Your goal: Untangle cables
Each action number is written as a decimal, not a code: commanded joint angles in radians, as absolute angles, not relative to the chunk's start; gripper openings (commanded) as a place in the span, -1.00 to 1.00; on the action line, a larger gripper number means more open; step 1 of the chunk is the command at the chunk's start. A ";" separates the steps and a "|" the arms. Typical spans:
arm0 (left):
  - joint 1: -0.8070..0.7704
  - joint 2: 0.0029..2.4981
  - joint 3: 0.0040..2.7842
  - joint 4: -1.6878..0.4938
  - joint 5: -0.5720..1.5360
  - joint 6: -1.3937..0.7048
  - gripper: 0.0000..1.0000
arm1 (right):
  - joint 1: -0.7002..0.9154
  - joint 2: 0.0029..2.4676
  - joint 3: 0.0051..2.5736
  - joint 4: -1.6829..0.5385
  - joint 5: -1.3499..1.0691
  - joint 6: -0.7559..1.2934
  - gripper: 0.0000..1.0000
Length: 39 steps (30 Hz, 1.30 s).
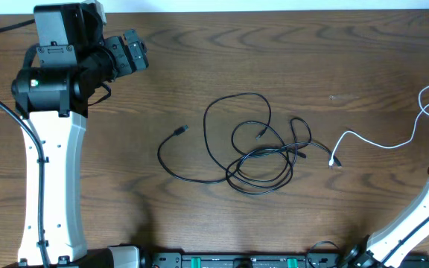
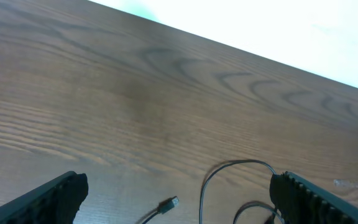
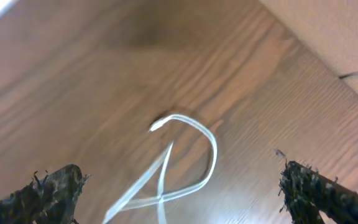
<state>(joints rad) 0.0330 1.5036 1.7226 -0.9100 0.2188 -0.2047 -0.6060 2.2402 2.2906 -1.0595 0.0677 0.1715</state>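
Long black cables (image 1: pixel 253 149) lie in a tangle of overlapping loops at the table's middle. One black plug end (image 1: pixel 182 130) sticks out to the left and also shows in the left wrist view (image 2: pixel 169 203). A white cable (image 1: pixel 378 143) runs from its plug (image 1: pixel 336 161), next to the tangle's right side, to a loop at the right edge (image 3: pixel 213 149). My left gripper (image 1: pixel 134 50) is open and empty, high at the far left (image 2: pixel 179 186). My right gripper (image 3: pixel 179 182) is open and empty above the white loop.
The left arm's white link (image 1: pixel 51 179) stands along the left side. The right arm (image 1: pixel 412 219) comes up from the bottom right corner. A black rail with green parts (image 1: pixel 237 260) runs along the front edge. The dark wooden table (image 1: pixel 199 67) ends at a pale strip behind.
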 commanded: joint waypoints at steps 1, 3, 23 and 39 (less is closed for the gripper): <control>0.039 1.504 1.723 -0.912 0.212 -0.165 0.96 | -0.576 2.083 2.304 -1.137 -0.051 0.159 0.99; 0.039 1.504 1.723 -0.913 0.212 -0.149 0.96 | -0.564 2.046 2.304 -1.197 -0.101 0.159 0.99; 0.039 1.504 1.723 -0.920 0.212 -0.130 0.96 | -0.376 1.967 2.243 -1.699 -0.154 0.125 0.99; 0.039 1.504 1.723 -0.919 0.212 -0.127 0.96 | -0.279 1.573 1.776 -1.661 -0.126 0.211 0.99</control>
<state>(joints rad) 0.0330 1.5036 1.7226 -0.9169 0.2188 -0.1482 -0.2790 1.6058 1.8950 -1.6867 -0.1337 0.1783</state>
